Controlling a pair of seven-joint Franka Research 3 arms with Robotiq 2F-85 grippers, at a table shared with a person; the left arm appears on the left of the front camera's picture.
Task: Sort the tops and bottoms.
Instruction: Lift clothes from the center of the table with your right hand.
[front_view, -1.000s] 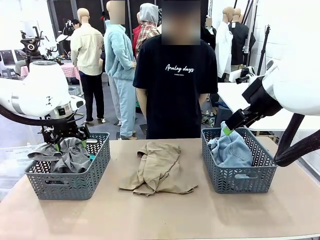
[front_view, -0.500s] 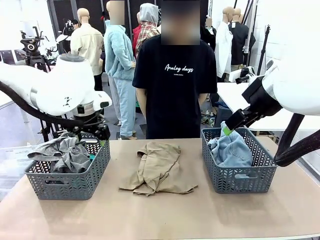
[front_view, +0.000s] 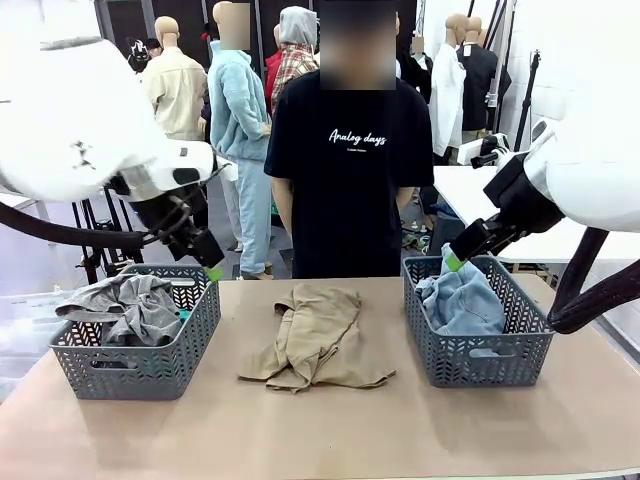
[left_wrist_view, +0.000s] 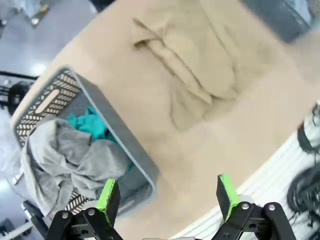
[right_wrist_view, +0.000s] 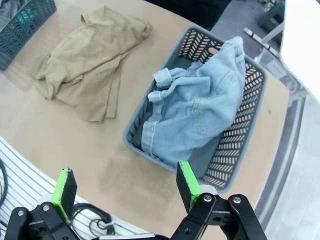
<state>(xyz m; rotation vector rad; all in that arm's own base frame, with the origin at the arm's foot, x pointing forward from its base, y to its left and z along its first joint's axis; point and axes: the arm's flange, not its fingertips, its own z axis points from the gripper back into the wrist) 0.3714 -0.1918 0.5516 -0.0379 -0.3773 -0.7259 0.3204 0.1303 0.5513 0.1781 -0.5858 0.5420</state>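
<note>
While I am watching from my far-off desk, left gripper (front_view: 207, 263): it is hanging in the air by the front right corner of the left basket (front_view: 140, 365). Its two green fingers (left_wrist_view: 107, 197) are standing wide apart, and it is holding nothing.
Left basket: it is sitting on the left part of the table (front_view: 320, 430), and two tops are lying in it.
Grey top (front_view: 135, 305): it is lying crumpled on top of the pile and spilling a bit over the left rim.
Teal top (left_wrist_view: 90, 125): it is peeking out from under the grey top, inside the same basket.
Khaki top (front_view: 315, 340): it is lying rumpled on the bare table, between the two baskets.
Person (front_view: 350, 170): they are standing at the far edge in the middle, wearing a black T-shirt.
Right basket (front_view: 485, 360): it is sitting on the right part of the table.
Bottoms (front_view: 462, 300): the light blue denim is lying heaped in the right basket and poking up over the rim.
Right gripper (front_view: 452, 262): it is hanging high by the front left corner of the right basket, short of the denim. Its fingers are spreading wide, and it is holding nothing.
</note>
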